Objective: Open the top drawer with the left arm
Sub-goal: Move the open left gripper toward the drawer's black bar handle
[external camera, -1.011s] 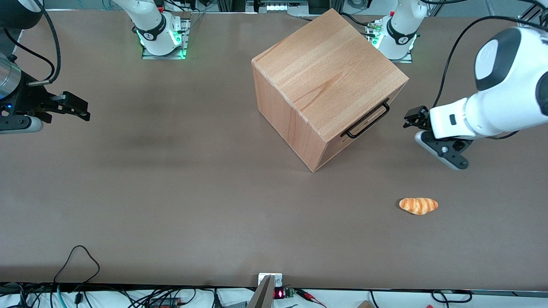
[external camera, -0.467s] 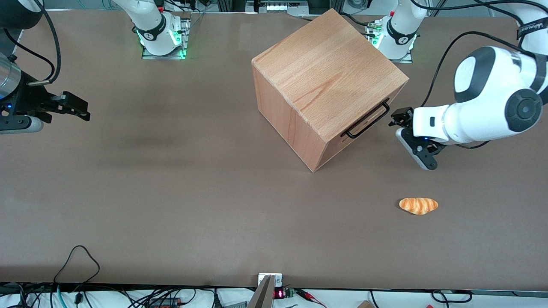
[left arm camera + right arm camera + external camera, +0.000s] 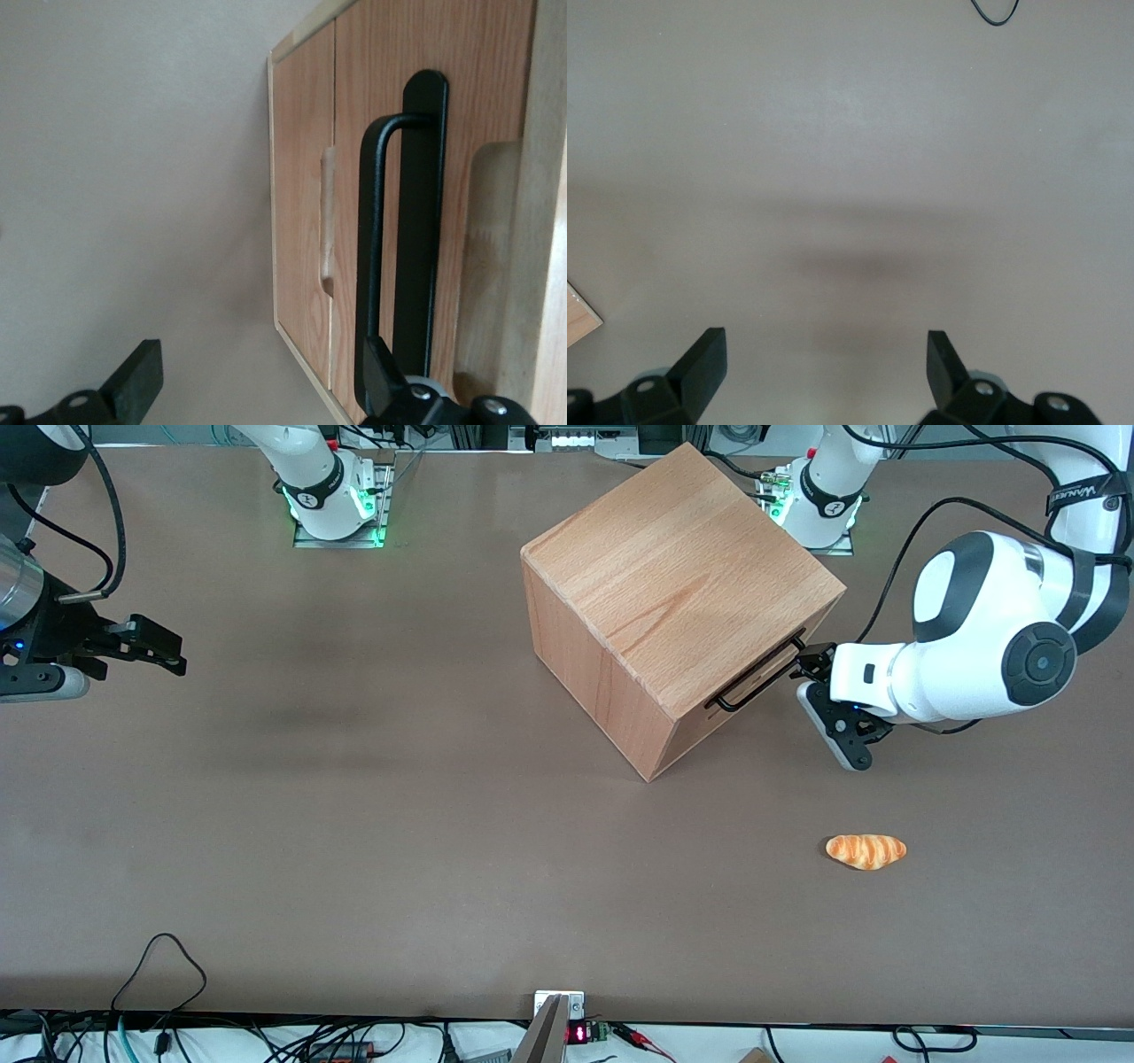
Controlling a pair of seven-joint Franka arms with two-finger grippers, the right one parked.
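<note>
Left wrist view: gripper (image 3: 257, 390) spread wide just in front of the cabinet (image 3: 656, 576), closed top drawer (image 3: 390, 177) under its top edge, rigid wire handle (image 3: 376, 257) by one finger — likely light, easy-sliding.

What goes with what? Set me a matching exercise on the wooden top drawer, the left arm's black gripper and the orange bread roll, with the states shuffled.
1. shallow beech-wood top drawer
2. left arm's small black gripper
3. orange striped bread roll

A. lies on the brown table, nearer the front camera than the drawer
B. shut
C. jaws open, in front of the drawer

Pairs: 1-B, 2-C, 3-A
</note>
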